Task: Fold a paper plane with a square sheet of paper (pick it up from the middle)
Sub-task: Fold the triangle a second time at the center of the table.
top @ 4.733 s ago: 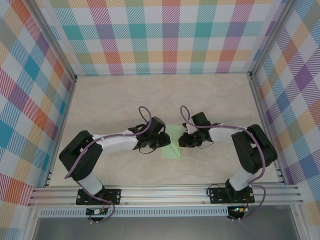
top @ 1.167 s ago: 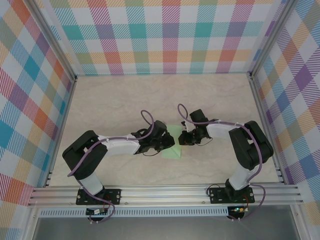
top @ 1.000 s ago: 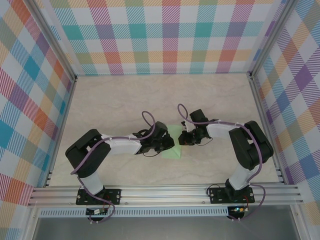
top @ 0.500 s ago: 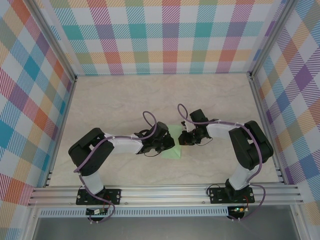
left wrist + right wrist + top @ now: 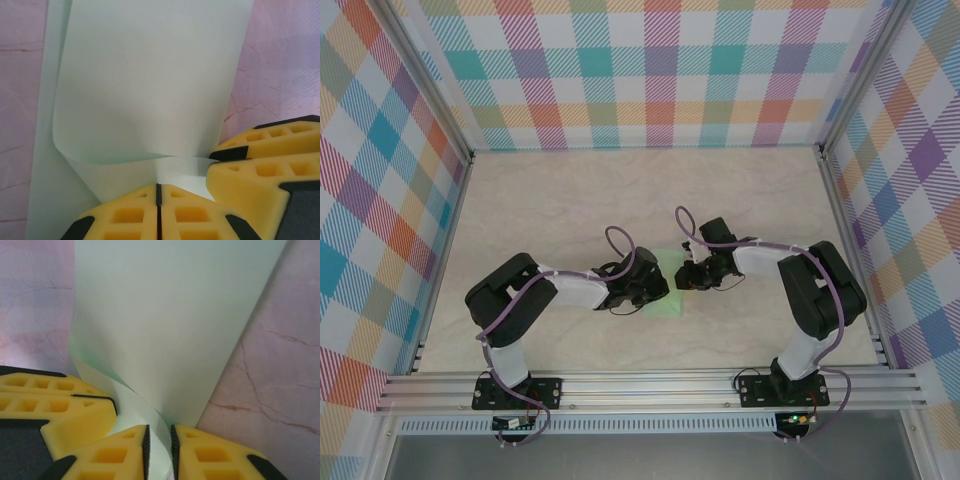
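The square sheet of paper (image 5: 667, 305) lies part-folded on the table between my two grippers, pale mint green. In the left wrist view one flap of the paper (image 5: 150, 85) curls up off the layer below. My left gripper (image 5: 158, 186) is shut, its pads pressed together on the paper's near edge. My right gripper (image 5: 159, 429) is open by a narrow gap, and a curved edge of the paper (image 5: 165, 315) runs loose between its pads. From above, the left gripper (image 5: 656, 288) and right gripper (image 5: 687, 279) almost meet over the sheet.
The marble-patterned table (image 5: 570, 200) stretches bare behind the arms. Checked walls and aluminium posts (image 5: 455, 150) close it in on three sides. The right gripper's yellow fingers (image 5: 265, 160) crowd the left wrist view; the left gripper's fingers (image 5: 55, 407) sit close in the right wrist view.
The right gripper's jaws have parted slightly in the last half second. The left arm's elbow has swung a little to the right. The paper stays in place.
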`<act>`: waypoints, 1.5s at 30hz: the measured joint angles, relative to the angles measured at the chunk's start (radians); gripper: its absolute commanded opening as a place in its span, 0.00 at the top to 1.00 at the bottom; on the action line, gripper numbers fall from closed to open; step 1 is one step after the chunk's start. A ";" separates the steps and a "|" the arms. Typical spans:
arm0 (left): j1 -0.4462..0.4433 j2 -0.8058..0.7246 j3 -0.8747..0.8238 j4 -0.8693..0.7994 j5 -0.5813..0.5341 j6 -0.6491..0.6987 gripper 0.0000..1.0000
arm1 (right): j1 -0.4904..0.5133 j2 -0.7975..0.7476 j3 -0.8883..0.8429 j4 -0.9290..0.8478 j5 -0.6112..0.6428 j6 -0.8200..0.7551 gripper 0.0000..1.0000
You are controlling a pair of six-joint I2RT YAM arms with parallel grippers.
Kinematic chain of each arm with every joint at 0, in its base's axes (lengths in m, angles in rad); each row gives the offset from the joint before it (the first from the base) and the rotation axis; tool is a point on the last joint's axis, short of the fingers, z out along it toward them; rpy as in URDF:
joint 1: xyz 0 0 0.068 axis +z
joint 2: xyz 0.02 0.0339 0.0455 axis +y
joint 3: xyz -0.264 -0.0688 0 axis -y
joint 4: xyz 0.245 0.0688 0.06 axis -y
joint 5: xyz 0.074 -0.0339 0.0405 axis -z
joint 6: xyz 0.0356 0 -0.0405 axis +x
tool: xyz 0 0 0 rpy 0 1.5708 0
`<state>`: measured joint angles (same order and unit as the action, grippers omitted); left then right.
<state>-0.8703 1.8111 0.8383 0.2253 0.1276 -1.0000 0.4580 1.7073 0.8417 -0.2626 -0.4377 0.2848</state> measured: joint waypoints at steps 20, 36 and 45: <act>0.000 0.000 -0.005 0.012 -0.002 -0.003 0.93 | 0.021 -0.196 -0.156 0.077 -0.211 0.287 0.91; 0.000 0.000 -0.005 0.012 0.001 -0.003 0.93 | 0.074 -0.097 -0.147 0.108 -0.195 0.340 0.90; 0.000 0.000 -0.005 0.012 0.001 -0.003 0.93 | 0.074 -0.054 -0.140 0.077 -0.134 0.331 0.90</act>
<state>-0.8707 1.8107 0.8337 0.2371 0.1287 -1.0031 0.5323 1.6535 0.7017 -0.1856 -0.5713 0.6159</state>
